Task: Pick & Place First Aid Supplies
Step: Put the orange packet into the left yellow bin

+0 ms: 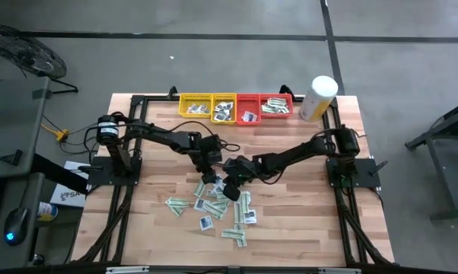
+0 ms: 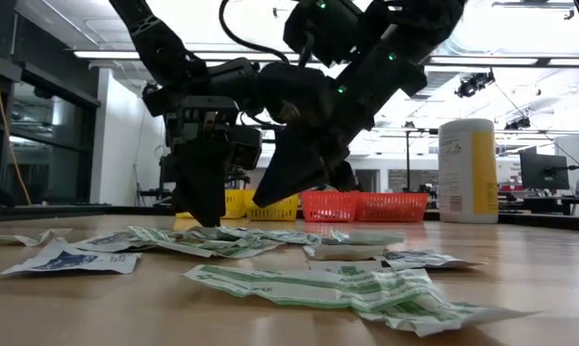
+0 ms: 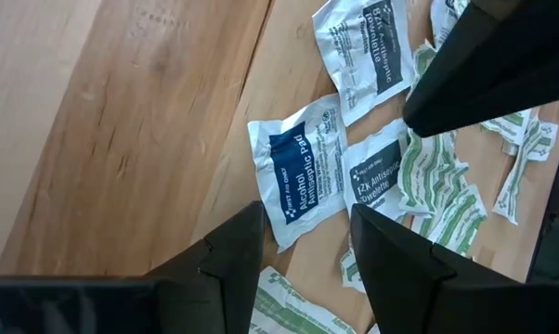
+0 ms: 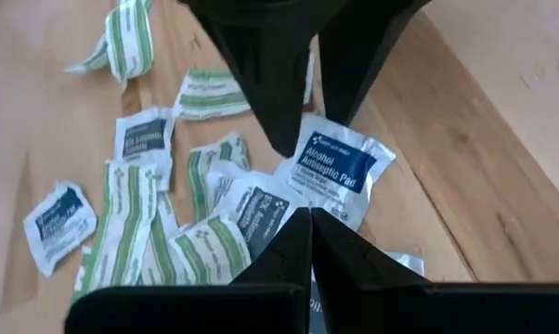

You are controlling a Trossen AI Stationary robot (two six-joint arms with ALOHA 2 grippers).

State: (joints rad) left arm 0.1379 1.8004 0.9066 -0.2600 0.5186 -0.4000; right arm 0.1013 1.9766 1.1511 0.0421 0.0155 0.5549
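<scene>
The first aid supplies (image 1: 214,207) lie scattered flat on the wooden table, white squares with dark blue centres among white-and-green strips. My left gripper (image 3: 305,218) slants down over the pile's far left part, open. Its fingers stand on either side of the near corner of an alcohol pad packet (image 3: 298,172). My right gripper (image 4: 309,215) is shut, with its tips just above a towelette packet (image 4: 261,209) next to that pad. I see nothing between its fingers. In the low view the left gripper (image 2: 208,216) reaches down to the packets. My left gripper stands with its fingertips (image 3: 242,232) low over the alcohol pad's corner; I cannot tell whether they touch the packet or the table. My right gripper points its shut tips down at the towelette packet; I cannot tell whether they touch it.
Two yellow trays (image 1: 195,105) and two red trays (image 1: 275,105) stand in a row along the far edge, with packets in them. A white-and-yellow canister (image 1: 318,97) stands at the far right. The two grippers stand close together over the pile.
</scene>
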